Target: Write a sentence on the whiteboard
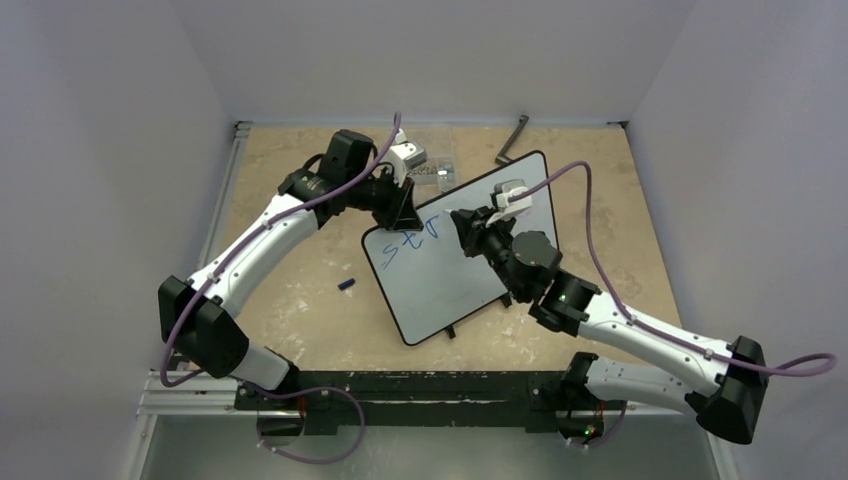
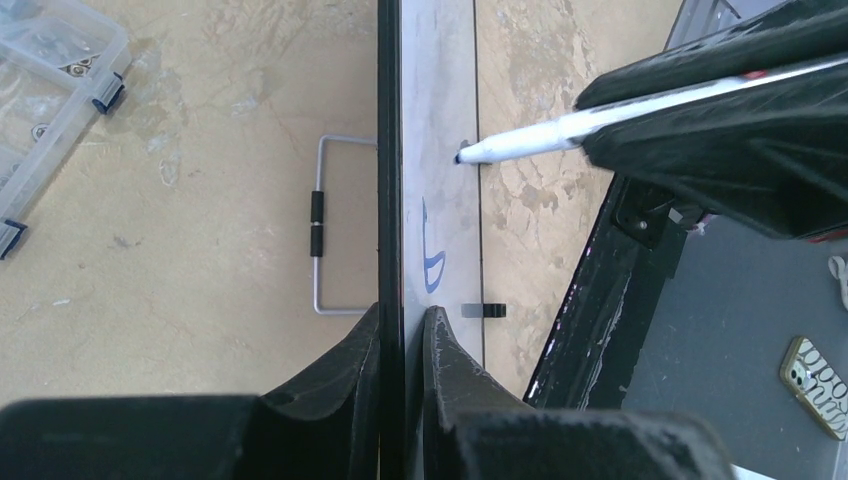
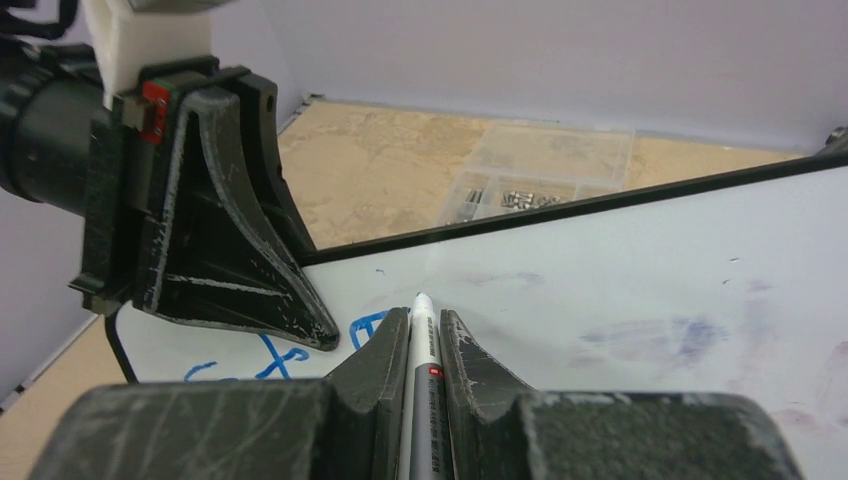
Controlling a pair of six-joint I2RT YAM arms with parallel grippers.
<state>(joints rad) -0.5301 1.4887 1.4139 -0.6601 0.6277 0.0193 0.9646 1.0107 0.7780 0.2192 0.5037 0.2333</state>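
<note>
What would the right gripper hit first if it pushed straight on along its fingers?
The whiteboard: the marker in the right gripper sticks out past its fingers, tip at or almost on the surface; contact unclear.

The far edge of the whiteboard (image 1: 440, 285) is occupied by the left gripper (image 1: 403, 216), clamped on the frame; the lettered corner is crowded by the right gripper (image 1: 462, 222), closed on a marker (image 3: 425, 350). Passage behind is narrowed by a parts box (image 1: 432, 166). Open table (image 1: 290, 300) is left beside the board, around a blue cap (image 1: 346, 284).
</note>
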